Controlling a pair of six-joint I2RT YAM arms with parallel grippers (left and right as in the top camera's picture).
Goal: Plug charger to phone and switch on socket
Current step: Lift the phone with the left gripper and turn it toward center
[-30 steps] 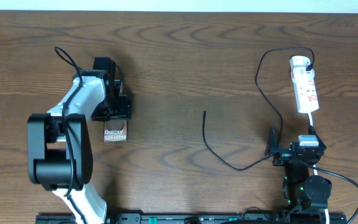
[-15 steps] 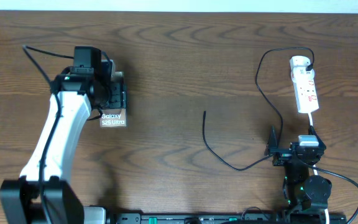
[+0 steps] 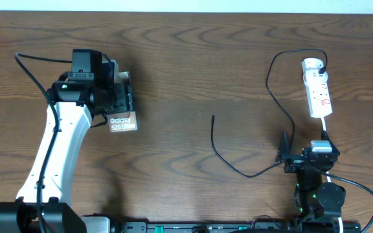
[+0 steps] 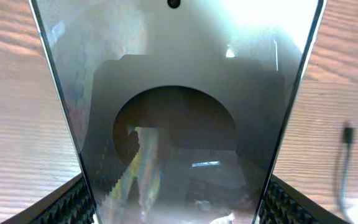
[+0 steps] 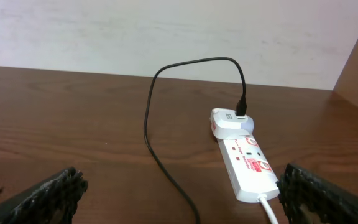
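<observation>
Above table (image 3: 173,58), left side: left gripper (image 4: 176,202) clamps phone (image 3: 123,122) by its long edges, lettering end sticking out (glass fills wrist view). Charger (image 3: 220,155) lies loose mid-table in curve, free tip well apart from phone, other end plugged into top end of socket (image 3: 318,95) at far right. Right gripper (image 5: 182,180) near front edge, jaws spread wide, holding nothing.

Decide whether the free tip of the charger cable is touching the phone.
Apart. The overhead view shows the cable tip lying on the table, with a wide stretch of bare wood between it and the phone.
</observation>
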